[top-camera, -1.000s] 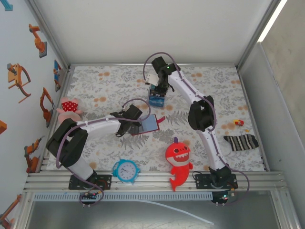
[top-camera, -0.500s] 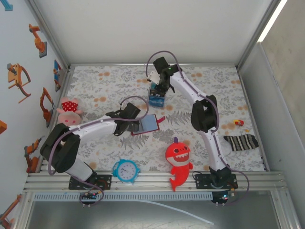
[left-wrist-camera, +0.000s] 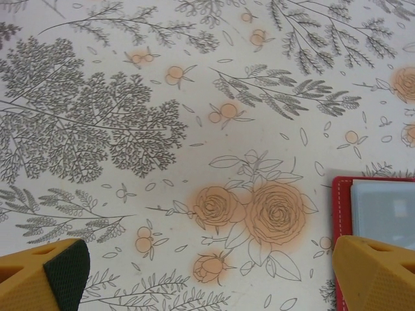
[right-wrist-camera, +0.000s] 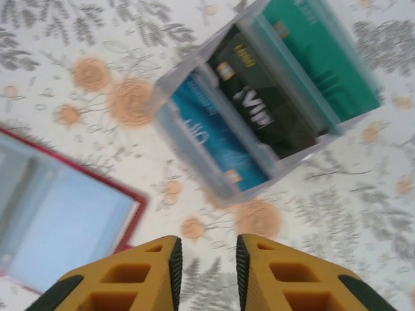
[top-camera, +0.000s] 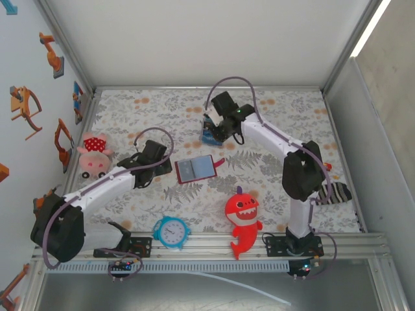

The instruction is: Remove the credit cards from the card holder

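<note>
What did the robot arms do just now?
The left fingers pulled back leftward, away from the wallet. The right arm's elbow swung right; the right fingers stayed over the cards in the clear tray. Wallet, tray and shark toy stayed put.

Card holder (top-camera: 196, 169) lies open (credit cards (right-wrist-camera: 259, 110) apart).

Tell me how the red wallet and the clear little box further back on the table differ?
The wallet is dark red with a pale blue inside, while the box is see-through plastic. The wallet lies open and flat, while the box is split into slots. The box holds a teal card, a black card and a blue card, while the wallet's pockets look empty. Both are small and rest on the flowered cloth.
</note>
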